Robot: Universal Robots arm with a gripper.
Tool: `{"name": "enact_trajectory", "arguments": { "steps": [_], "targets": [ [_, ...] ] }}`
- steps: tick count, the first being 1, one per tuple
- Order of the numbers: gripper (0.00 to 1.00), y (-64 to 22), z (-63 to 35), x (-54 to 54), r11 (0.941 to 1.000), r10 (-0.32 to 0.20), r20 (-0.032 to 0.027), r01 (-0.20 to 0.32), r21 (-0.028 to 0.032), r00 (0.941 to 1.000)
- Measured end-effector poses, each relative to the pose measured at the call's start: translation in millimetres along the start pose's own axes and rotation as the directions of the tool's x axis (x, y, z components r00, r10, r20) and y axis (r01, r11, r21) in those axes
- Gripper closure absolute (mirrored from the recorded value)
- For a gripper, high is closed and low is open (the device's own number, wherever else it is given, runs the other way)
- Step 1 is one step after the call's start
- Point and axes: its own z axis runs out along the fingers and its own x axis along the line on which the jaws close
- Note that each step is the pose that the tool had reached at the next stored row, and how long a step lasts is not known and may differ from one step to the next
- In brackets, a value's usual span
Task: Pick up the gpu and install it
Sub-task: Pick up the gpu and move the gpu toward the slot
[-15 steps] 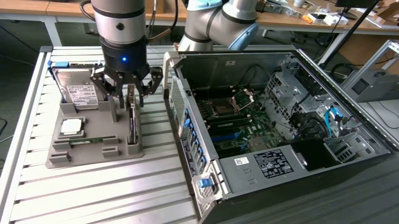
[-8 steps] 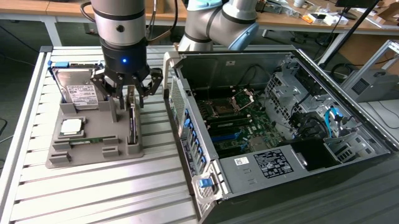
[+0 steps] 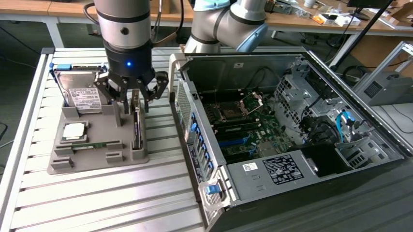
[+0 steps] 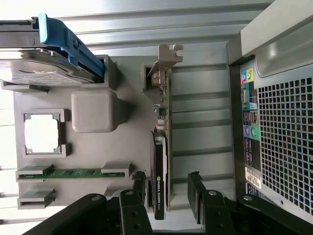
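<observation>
The gpu (image 3: 137,126) is a thin dark card standing on edge in a slot of the grey holder tray (image 3: 96,163). In the wrist view the gpu (image 4: 161,147) has its silvery bracket (image 4: 168,55) at the far end. My gripper (image 3: 132,95) hangs just above the card, open. In the wrist view the gripper (image 4: 166,190) straddles the card's near end, and its black fingers (image 4: 194,188) stand a little off the card on either side without touching it.
The tray also holds a blue-framed hard drive (image 3: 81,94), a processor (image 3: 74,130) and a green memory stick (image 3: 90,145). At the exterior view's right lies the opened computer case (image 3: 361,145) with its motherboard (image 3: 245,126) exposed. Its perforated rear wall (image 4: 283,137) is close to the gpu.
</observation>
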Motion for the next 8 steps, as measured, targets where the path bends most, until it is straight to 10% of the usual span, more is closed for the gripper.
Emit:
{"name": "enact_trajectory", "arguments": {
  "steps": [8],
  "targets": [
    [0.52, 0.0, 2.6, 0.1, 1.0000, 0.000, 0.0000, 0.000, 0.0000, 1.0000]
  ]
}}
